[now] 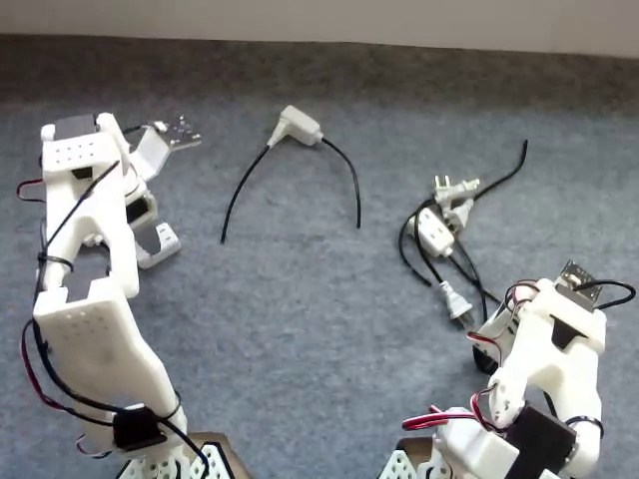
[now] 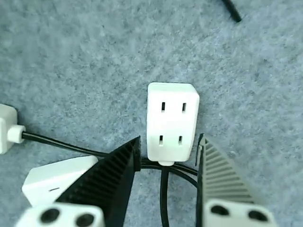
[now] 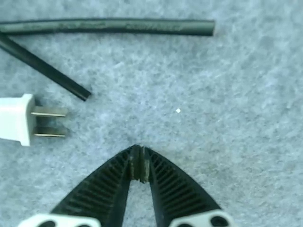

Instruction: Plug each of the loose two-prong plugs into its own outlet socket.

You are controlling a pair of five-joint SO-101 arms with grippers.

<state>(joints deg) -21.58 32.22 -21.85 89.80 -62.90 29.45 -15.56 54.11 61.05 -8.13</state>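
1. My left gripper [image 2: 169,138] has its fingers spread, one on either side of the outlet [image 2: 171,123] at its cord end. I judge this is to grip it. Its four slots face up, all vacant.
2. My right gripper [image 3: 140,152] hangs low over the worktop [image 1: 300,329], fingers pressed together on nothing. A loose plug [image 3: 16,118] lies near it, prongs bare, so the fingers must open before taking it.
3. The worktop is grey and felt-like, which should stop plugs sliding. A pale wall [image 1: 319,15] runs behind.
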